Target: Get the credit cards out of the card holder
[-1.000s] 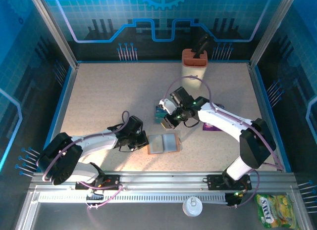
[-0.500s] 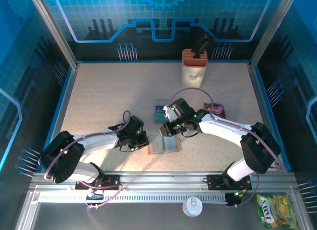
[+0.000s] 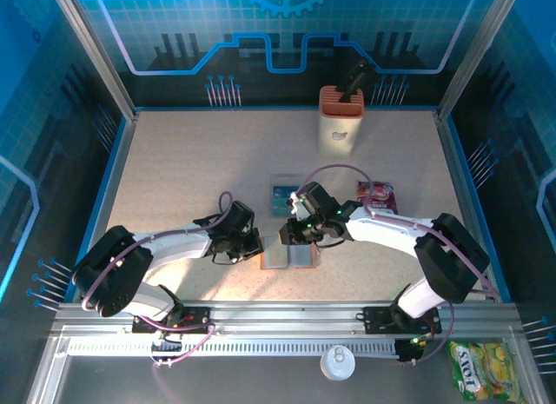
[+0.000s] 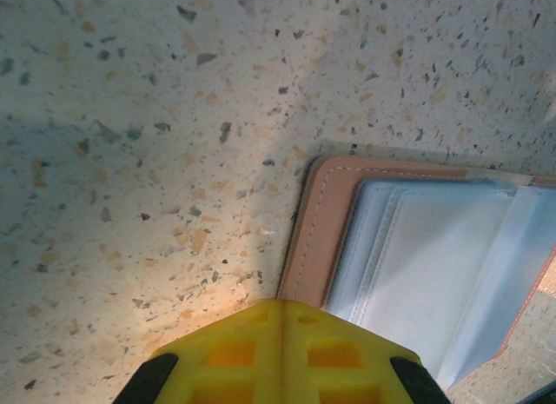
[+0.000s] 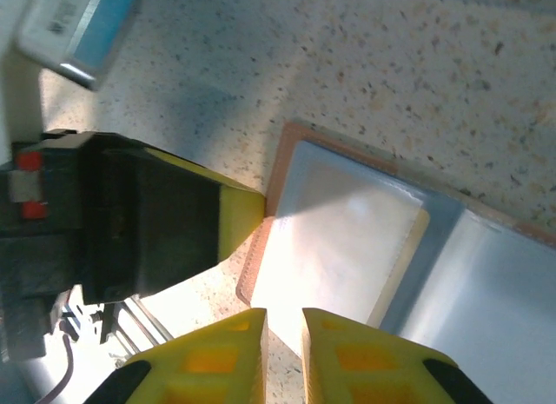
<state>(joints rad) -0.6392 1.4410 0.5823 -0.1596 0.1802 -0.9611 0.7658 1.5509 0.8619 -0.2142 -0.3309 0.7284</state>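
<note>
The card holder (image 3: 291,256) lies open and flat on the tabletop (image 3: 191,169), with its grey-blue pockets facing up. The left gripper (image 4: 280,307) has its jaws pressed together, their tip at the holder's brown left edge. The right gripper (image 5: 284,321) hangs over the holder's left pocket, its jaws a narrow slit apart with nothing seen between them. A clear and teal plastic box (image 3: 282,195) lies just beyond the holder's far edge. A purple-red snack packet (image 3: 375,193) sits farther off, to the holder's right.

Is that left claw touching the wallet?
Touching. In the right wrist view, the left gripper presses its yellow tip against the wallet at its brown edge.
</note>
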